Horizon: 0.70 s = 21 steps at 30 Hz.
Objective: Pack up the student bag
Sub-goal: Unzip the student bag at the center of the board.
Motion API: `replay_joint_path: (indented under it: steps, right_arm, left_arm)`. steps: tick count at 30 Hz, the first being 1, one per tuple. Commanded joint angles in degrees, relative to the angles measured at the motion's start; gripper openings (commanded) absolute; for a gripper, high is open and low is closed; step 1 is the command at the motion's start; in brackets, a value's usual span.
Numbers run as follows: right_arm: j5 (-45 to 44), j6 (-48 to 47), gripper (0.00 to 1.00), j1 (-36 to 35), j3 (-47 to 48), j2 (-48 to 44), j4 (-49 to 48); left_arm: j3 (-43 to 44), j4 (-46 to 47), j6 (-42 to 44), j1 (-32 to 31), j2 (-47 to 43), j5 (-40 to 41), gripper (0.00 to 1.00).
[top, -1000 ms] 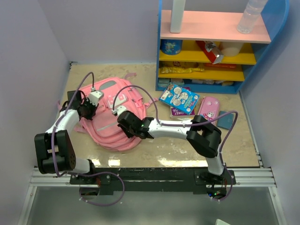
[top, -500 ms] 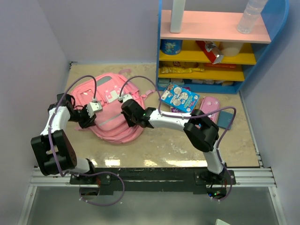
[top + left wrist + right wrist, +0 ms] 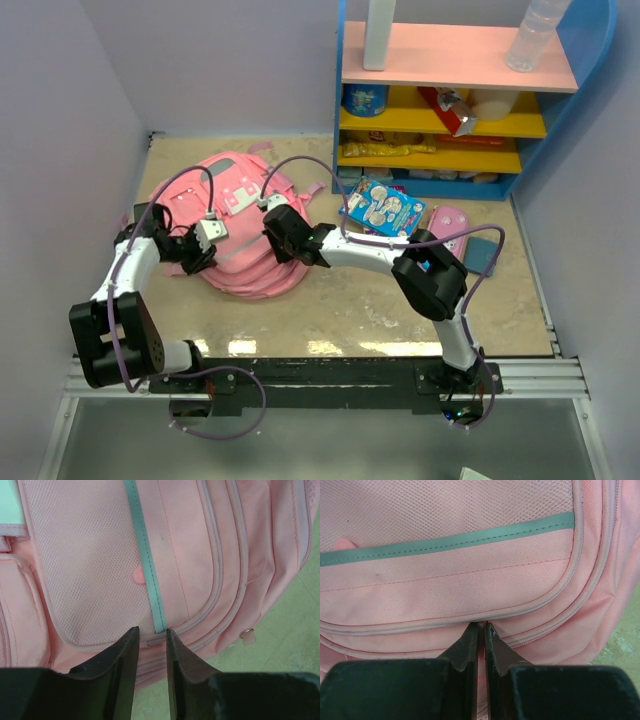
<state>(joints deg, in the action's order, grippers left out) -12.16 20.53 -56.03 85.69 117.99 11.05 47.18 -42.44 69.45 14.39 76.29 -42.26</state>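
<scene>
The student bag, a big pink backpack, lies flat on the left half of the table. My left gripper is at its near left edge. In the left wrist view its fingers stand a narrow gap apart, over the bag's zip seam below a teal stripe. My right gripper presses in from the bag's right side. In the right wrist view its fingers are almost together, with a thin fold of the pink bag between them, by a zip line.
A blue and yellow shelf unit stands at the back right with a bottle on top. In front of it lie a blue picture book, a small pink pencil case and a blue notebook. The left wall is close to the bag.
The right gripper and the bag have moved away from the near edge toward the back, and the bag has turned a little. The right arm has reached further in.
</scene>
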Motion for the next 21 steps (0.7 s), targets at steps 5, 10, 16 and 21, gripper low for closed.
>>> replay_joint_path:
  steps: [5,10,16,21]
  right_arm:
    - [-0.23,0.38,0.00,-0.13,-1.05,-2.68,-0.24]
    - [-0.14,0.56,0.00,-0.22,-0.96,-2.68,0.02]
    - [-0.84,-0.14,0.00,-0.04,-0.26,-1.98,0.90]
    - [-0.58,-0.14,0.00,0.13,0.27,-1.71,0.90]
  left_arm:
    - [-4.89,10.69,-2.30,-3.23,-1.58,0.07,0.32]
    - [-6.22,11.68,0.06,-5.86,-1.85,0.86,0.33]
    - [-0.26,-2.69,15.61,-1.92,-1.94,1.31,0.33]
    - [5.82,-13.28,24.58,-0.59,0.52,3.50,0.33]
